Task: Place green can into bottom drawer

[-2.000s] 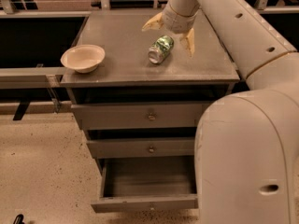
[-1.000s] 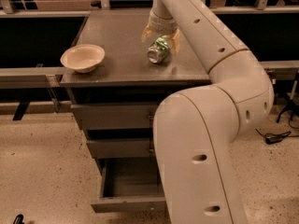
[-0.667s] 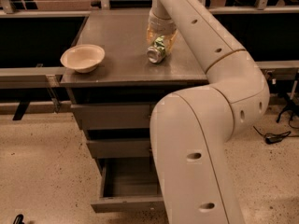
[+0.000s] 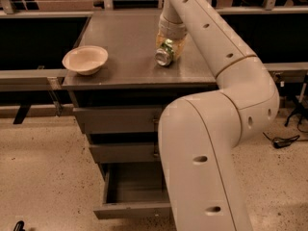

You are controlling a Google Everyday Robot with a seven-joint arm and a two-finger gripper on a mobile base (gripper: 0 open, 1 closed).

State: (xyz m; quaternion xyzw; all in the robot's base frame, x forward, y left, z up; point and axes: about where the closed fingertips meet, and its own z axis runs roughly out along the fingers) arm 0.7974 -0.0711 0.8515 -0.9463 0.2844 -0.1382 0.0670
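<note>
A: The arm's [image 4: 240, 76] moved lately and the can's shifted a little: bowl [image 4: 85, 59] sits left as before, pincer [image 4: 169, 47] has sunk over the can [image 4: 163, 57], lying sideways on the bench [image 4: 125, 37]. It's clenched.
B: I'd keep the can pinched so it won't roll, lift straight, then swing down to the open drawer [image 4: 134, 192].

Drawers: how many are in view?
3, stacked: top drawer and middle drawer shut, bottom drawer pulled open; the arm partly hides them. Gripper is at the can.
</note>
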